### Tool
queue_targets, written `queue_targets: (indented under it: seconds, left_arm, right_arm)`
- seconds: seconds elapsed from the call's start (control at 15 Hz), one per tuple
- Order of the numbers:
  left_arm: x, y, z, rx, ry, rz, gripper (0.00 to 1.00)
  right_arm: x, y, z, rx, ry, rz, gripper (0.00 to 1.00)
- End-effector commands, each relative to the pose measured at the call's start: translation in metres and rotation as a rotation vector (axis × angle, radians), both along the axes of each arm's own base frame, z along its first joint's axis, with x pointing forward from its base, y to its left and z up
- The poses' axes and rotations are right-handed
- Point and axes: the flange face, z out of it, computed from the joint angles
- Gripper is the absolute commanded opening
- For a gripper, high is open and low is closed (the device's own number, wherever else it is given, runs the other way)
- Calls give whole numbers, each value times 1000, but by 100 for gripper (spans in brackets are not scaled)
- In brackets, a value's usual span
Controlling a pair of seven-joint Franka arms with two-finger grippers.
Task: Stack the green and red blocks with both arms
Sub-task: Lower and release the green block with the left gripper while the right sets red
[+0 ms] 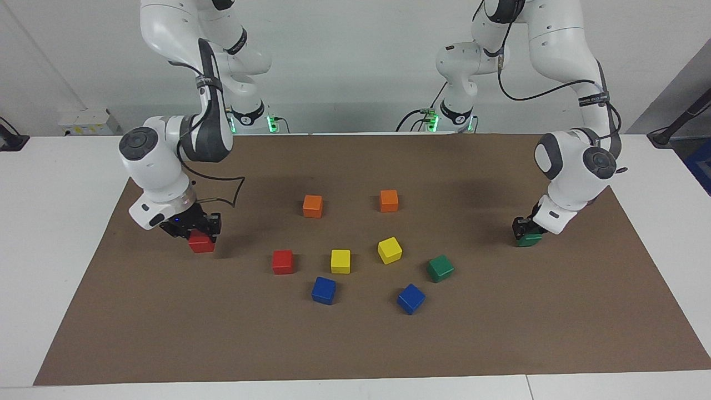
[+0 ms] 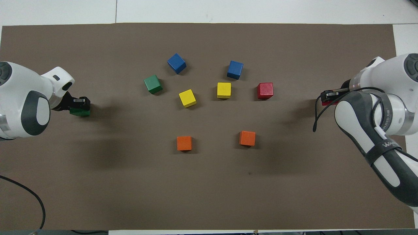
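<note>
Grippers each clasp one cube: the right gripper (image 1: 191,228) grips a red block (image 1: 201,243) low over the brown mat (image 1: 355,344) at the right arm's end; the left gripper (image 1: 525,226) grips a green block (image 1: 529,240) at the left arm's end; the second red block (image 1: 283,261) and second green block (image 1: 440,268) sit on the mat among yellow cubes (image 1: 340,261), blue cubes (image 1: 324,290) and orange cubes (image 1: 313,206).
</note>
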Motion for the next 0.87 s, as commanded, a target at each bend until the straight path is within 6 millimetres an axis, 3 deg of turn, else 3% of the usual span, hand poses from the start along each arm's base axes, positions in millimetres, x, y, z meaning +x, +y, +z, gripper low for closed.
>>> queue_targets:
  seconds: [0.0,0.47,0.53,0.6,0.74,0.8]
  left_arm:
    - [-3,1,-2,-1,-12,3,0]
    - [-6,-1,-8,-1,-19,-1,0]
    - [-6,0,-8,-1,-19,1,6]
    - [-6,0,-8,-1,-19,1,30]
    - [-5,0,-8,-1,-20,-2,100]
    - [-5,0,-8,-1,-22,-1,100]
  right_arm:
    - [-3,-4,-8,0,-14,27,0]
    - [-5,-3,-30,0,-30,33,0]
    - [-6,-3,-31,0,-28,31,0]
    - [-6,-3,-32,0,-25,31,0]
    - [-5,-3,-36,1,-21,31,0]
    - [-5,-3,-36,1,-21,33,0]
